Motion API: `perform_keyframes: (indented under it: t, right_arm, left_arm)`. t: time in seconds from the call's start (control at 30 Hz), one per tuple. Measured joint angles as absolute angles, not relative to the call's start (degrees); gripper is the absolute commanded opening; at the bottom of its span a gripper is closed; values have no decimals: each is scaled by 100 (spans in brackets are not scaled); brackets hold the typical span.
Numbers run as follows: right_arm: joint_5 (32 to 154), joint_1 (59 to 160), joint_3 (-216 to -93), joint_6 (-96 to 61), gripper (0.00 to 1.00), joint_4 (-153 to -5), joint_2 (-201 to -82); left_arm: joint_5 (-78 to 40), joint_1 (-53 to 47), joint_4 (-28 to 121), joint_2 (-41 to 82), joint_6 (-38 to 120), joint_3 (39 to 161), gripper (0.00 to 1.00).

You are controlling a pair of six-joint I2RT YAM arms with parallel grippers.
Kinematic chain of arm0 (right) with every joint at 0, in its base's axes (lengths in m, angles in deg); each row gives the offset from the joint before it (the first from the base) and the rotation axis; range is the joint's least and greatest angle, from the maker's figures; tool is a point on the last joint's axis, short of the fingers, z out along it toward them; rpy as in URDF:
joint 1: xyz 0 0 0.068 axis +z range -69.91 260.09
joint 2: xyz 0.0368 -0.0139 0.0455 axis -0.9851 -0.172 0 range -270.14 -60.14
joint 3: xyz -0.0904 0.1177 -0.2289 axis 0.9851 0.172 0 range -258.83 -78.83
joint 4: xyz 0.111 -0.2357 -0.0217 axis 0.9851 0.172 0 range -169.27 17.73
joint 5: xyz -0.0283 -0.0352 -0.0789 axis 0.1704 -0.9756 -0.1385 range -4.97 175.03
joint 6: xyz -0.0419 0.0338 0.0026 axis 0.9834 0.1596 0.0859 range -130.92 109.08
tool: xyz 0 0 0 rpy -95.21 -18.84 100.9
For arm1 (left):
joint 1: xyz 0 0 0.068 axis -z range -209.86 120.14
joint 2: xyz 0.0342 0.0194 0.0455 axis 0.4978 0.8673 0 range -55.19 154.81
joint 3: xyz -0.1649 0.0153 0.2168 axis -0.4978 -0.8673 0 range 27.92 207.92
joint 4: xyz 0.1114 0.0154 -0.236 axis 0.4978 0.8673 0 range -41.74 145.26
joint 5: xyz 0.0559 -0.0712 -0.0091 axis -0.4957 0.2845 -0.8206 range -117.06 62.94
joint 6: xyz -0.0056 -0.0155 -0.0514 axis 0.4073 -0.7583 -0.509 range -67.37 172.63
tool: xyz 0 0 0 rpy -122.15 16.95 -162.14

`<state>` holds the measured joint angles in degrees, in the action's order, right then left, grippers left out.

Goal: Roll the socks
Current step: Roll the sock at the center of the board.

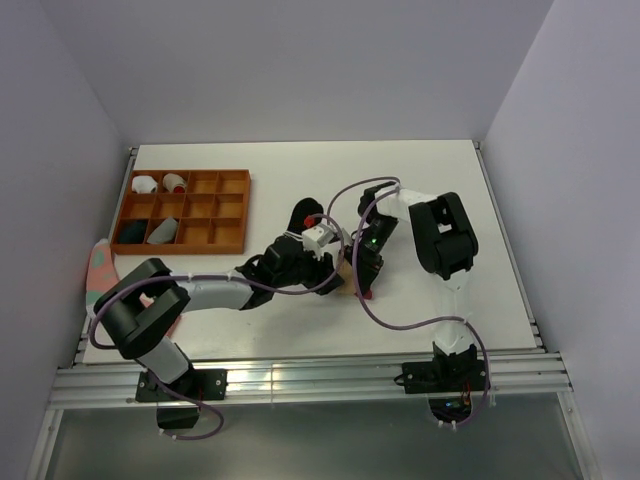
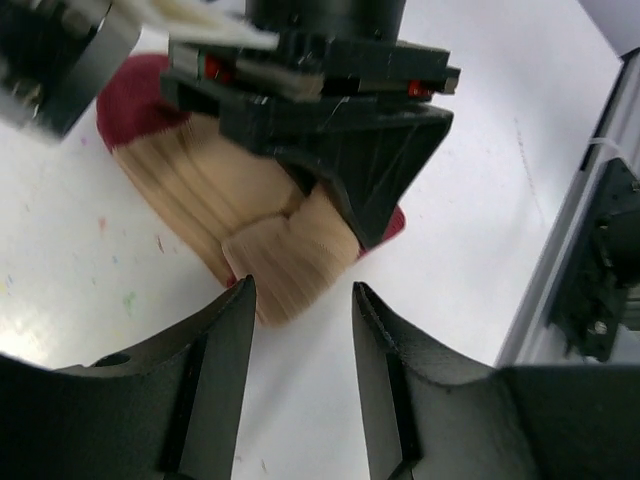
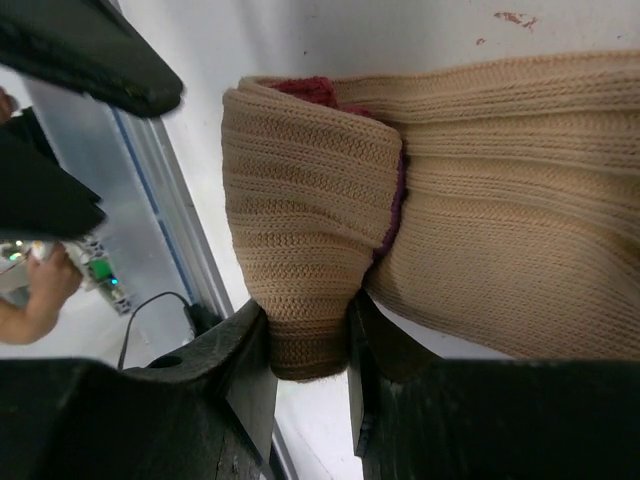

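A tan ribbed sock (image 2: 190, 190) with a maroon toe lies on the white table. Its near end is folded over into a thick roll (image 3: 300, 190). My right gripper (image 3: 308, 325) is shut on the bottom of that roll, one finger on each side. In the left wrist view the right gripper (image 2: 350, 150) stands on top of the sock. My left gripper (image 2: 300, 292) is open, with only bare table between its fingers. The folded end lies just ahead of its left fingertip. From above, both grippers meet mid-table and only a tan and maroon bit of the sock (image 1: 364, 293) shows.
A wooden compartment tray (image 1: 232, 212) sits at the back left, holding white bundles (image 1: 146, 184) and dark and grey ones (image 1: 164, 232). A pink sock (image 1: 100, 268) lies at the left table edge. The metal rail (image 1: 300, 376) runs along the near edge.
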<state>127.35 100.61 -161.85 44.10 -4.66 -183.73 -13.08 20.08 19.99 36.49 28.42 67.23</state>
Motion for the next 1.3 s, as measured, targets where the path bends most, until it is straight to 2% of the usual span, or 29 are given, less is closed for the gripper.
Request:
perform_keyframes:
  t: [0.4, 0.83, 1.3]
  right_arm:
    - [12768, 10030, -16401, 4439, 5, -158, -18631]
    - [12755, 10028, -16509, 4353, 5, -60, -18725]
    - [12694, 10028, -16509, 4349, 5, -60, -18725]
  left_arm:
    - [-1520, 2169, 2021, 4396, 3526, 7307, 51]
    - [-1184, 2237, 1913, 4654, 3609, 7436, 54]
    - [-1061, 2281, 1905, 4993, 3692, 7687, 53]
